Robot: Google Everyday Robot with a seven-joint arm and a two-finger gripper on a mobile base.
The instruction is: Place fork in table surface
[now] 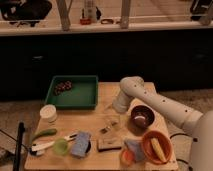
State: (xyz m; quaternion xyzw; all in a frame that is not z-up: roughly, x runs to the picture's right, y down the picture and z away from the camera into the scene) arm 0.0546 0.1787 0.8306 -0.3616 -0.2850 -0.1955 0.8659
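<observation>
The jaws were low over the middle of the table [70, 120], beside the dark bowl [142, 116]; their opening and any load could not be determined.

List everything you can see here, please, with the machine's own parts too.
Pale-brown wooden tabletop: one, light brown, centre of view.
Green rectangular tray: one, green, tabletop's far left corner.
Dark reddish clump: one, inside tray.
White round cup: one, white, left edge.
Maroon round bowl: one, dark red, right of centre.
Orange round bowl: one, orange, near right corner.
Blue rectangular pad: one, blue, near edge.
White robot arm: one, white, reaching from right.
Claw: one, pale, low over tabletop's middle.
</observation>
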